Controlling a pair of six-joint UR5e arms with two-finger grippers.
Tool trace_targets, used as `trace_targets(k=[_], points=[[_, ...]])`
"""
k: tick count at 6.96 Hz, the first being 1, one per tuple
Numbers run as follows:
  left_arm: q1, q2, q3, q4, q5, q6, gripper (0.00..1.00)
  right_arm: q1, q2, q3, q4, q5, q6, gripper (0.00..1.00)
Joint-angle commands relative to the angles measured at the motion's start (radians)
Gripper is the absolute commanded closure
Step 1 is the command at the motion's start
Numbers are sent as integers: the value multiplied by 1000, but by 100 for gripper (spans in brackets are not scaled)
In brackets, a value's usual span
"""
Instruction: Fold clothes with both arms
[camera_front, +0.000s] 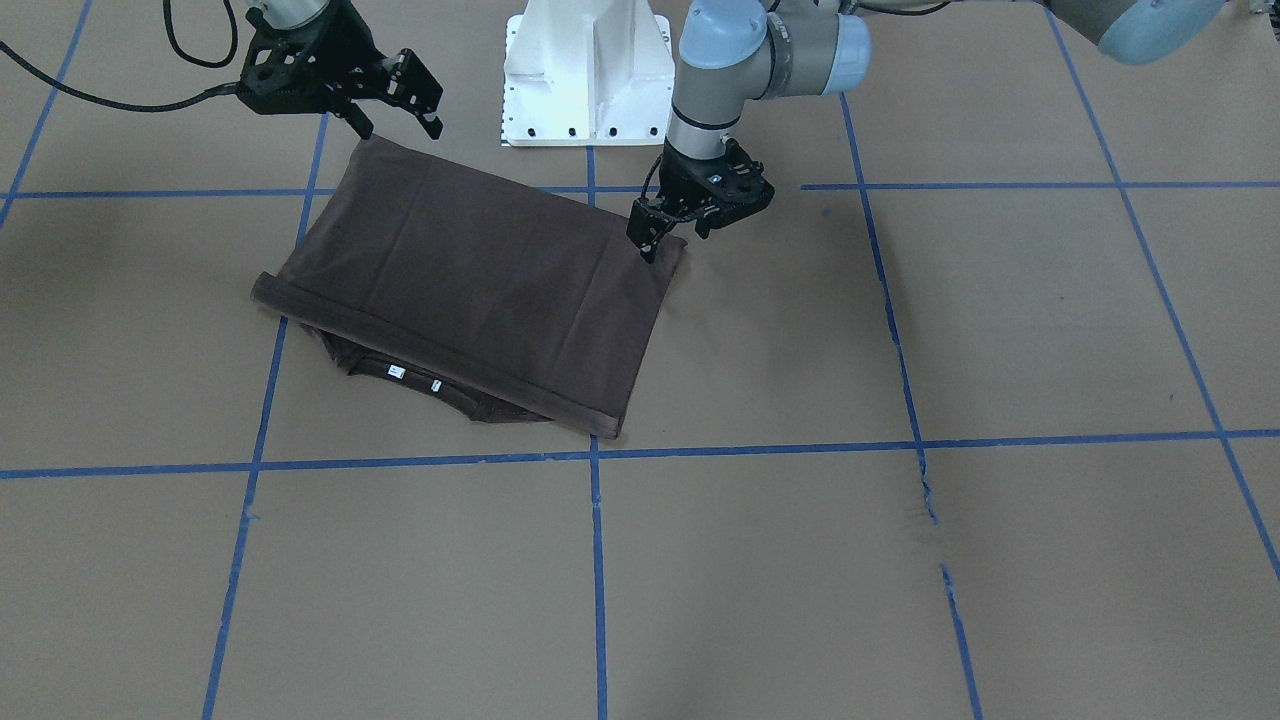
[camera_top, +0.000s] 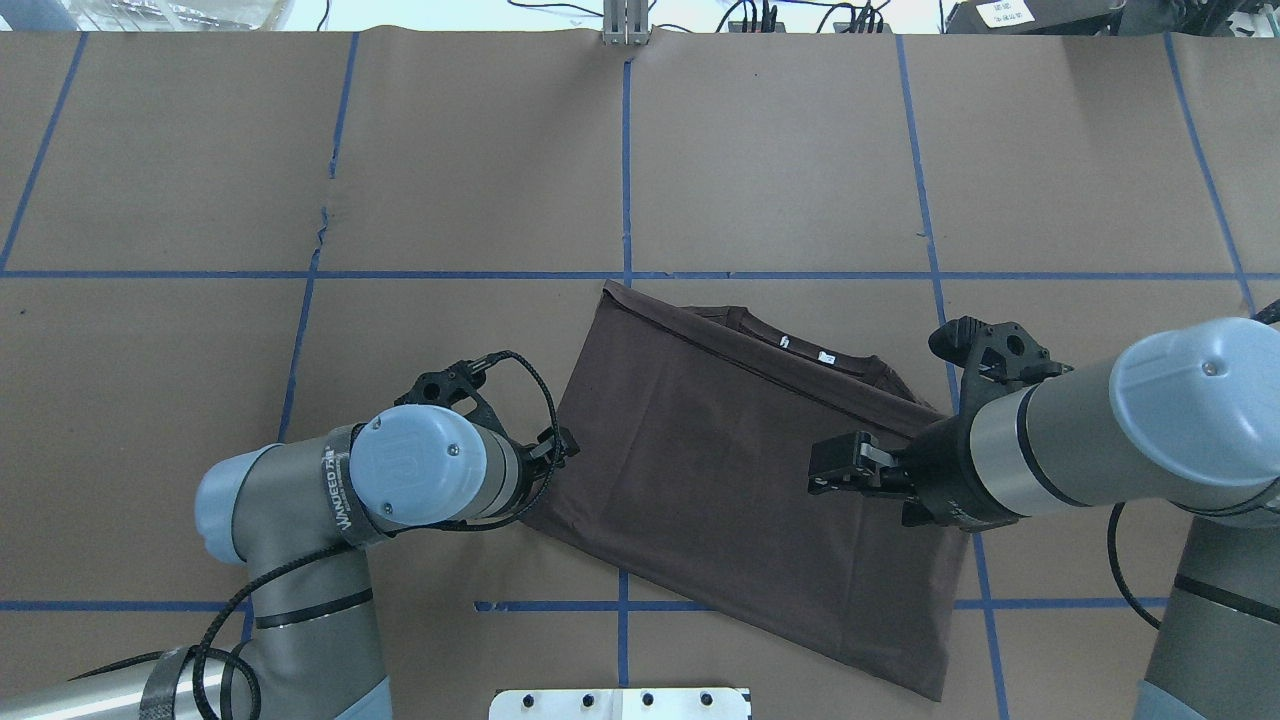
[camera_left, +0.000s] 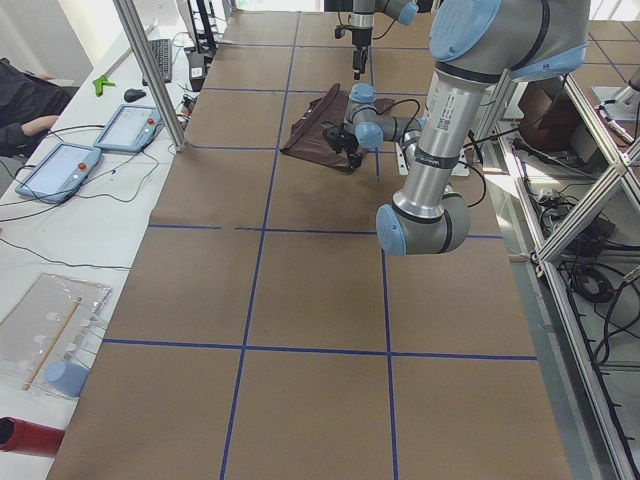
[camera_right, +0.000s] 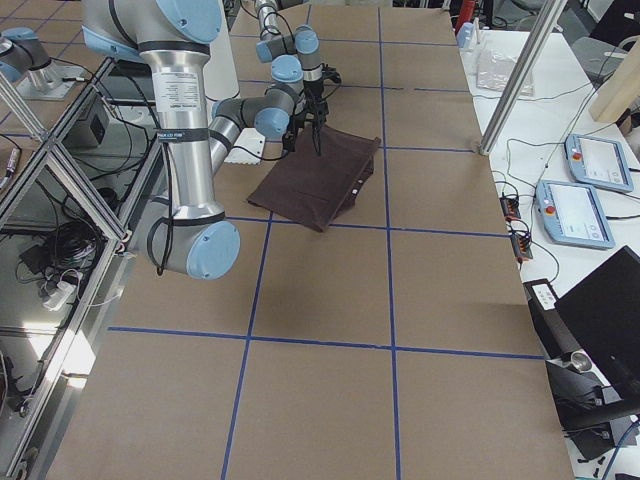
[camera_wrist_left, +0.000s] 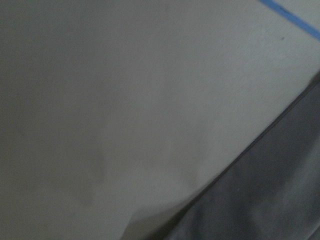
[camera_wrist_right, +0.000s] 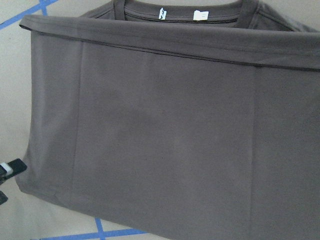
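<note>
Now, seen from overhead, your folded T-shirt (camera_top: 720, 470) lies flat on the table (camera_top: 800, 150), collar (camera_top: 800, 352) peeking out at 1 o'clock. The left gripper (camera_front: 675, 235), fingers spread, sits at its 9 o'clock corner. The right gripper (camera_front: 398, 125), also spread, hovers toward 3 o'clock.

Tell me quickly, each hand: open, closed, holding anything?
Left hand: open, holding nothing, at the T-shirt's edge.
Right hand: open, holding nothing, by the T-shirt's corner.
</note>
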Motion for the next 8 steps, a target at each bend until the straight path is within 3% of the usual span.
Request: trace_targets(k=[1, 2, 3, 4, 8], points=[[13, 5, 8, 8, 10, -13, 15, 4, 15, -6, 0, -2, 2, 0], [15, 3, 6, 8, 11, -29, 33, 6, 15, -6, 0, -2, 3, 0], [15, 3, 6, 6, 11, -33, 71, 8, 15, -6, 0, 1, 3, 0], [15, 3, 8, 6, 10, -30, 100, 8, 15, -6, 2, 2, 5, 0], [-46, 8, 2, 15, 7, -13, 100, 12, 15, -1, 2, 7, 5, 0]])
